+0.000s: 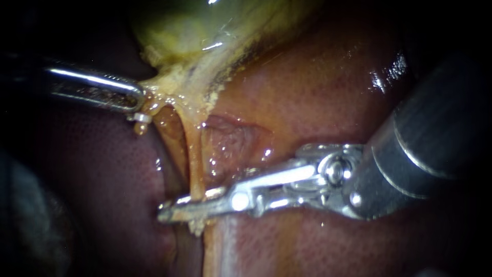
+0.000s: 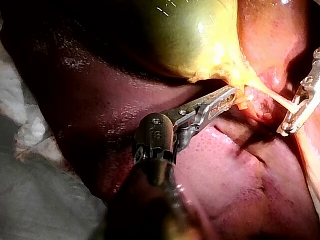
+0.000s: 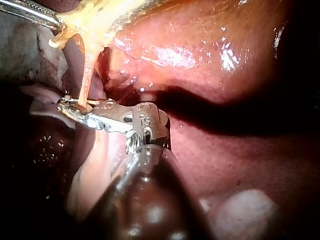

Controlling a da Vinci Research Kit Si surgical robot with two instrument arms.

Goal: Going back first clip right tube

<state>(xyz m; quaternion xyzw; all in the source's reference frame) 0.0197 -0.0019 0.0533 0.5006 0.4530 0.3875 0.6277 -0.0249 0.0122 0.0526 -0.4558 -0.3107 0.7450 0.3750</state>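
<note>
The thin yellow tube (image 1: 193, 159) runs taut from the ragged yellow tissue (image 1: 177, 87) under the gallbladder (image 1: 174, 25) down across the glossy red-brown liver (image 1: 318, 87). At the tube's lower end the right instrument (image 1: 177, 208) reaches across it from the side, its slim jaws nearly together, one on each side of the tube and pressing on it. At the tube's upper end the left instrument (image 1: 136, 100) has its jaws closed on the edge of the yellow tissue, just beside where the tube begins, well apart from the right instrument.
</note>
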